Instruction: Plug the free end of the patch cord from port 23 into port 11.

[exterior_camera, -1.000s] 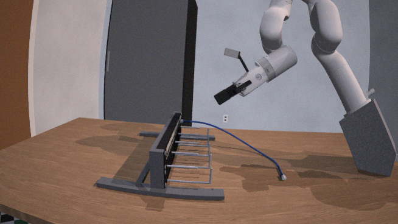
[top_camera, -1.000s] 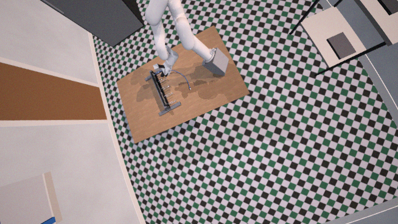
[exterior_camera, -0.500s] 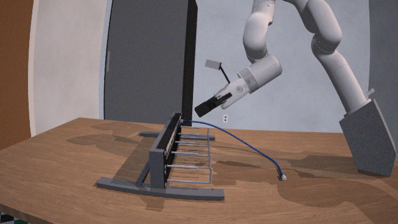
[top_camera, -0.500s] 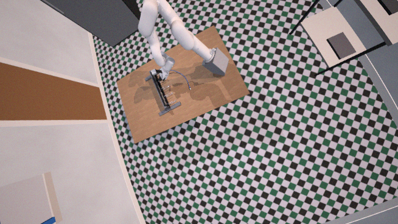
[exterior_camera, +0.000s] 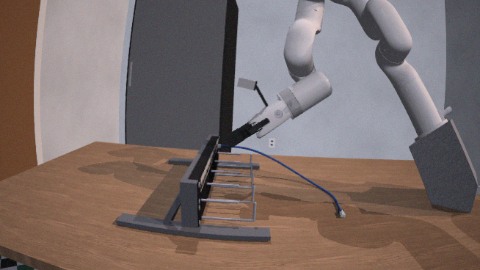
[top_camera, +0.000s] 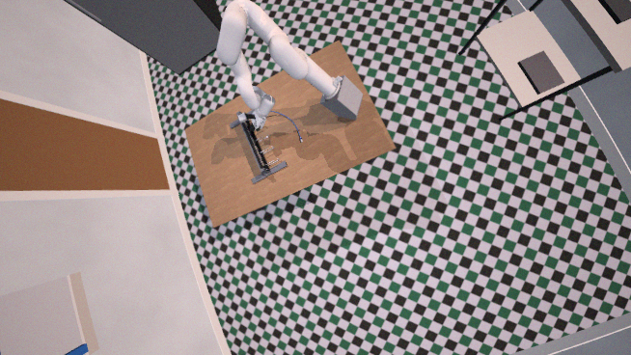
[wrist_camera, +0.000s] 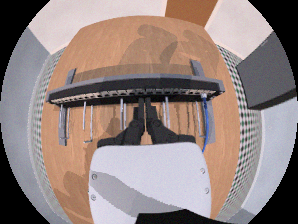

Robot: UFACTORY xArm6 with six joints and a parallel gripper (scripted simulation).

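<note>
The dark grey patch rack (exterior_camera: 191, 191) (top_camera: 257, 153) (wrist_camera: 100, 90) stands upright on the wooden table (exterior_camera: 73, 191) (top_camera: 299, 178). A blue patch cord (exterior_camera: 293, 172) (top_camera: 288, 121) (wrist_camera: 205, 123) runs from a port near the rack's far end down to the table. Its free plug (exterior_camera: 341, 213) (top_camera: 301, 140) lies on the table to the right of the rack, well away from the fingers. My gripper (exterior_camera: 227, 141) (top_camera: 251, 123) (wrist_camera: 144, 105) is shut with nothing in it. Its dark fingertips point down at the rack's top edge. I cannot tell whether they touch it.
The arm's grey base block (exterior_camera: 444, 169) (top_camera: 343, 98) stands on the table's right side. Thin metal cable-guide rods (exterior_camera: 235, 199) stick out of the rack on the cord's side. The rack's long foot bars (exterior_camera: 205, 231) lie flat on the table.
</note>
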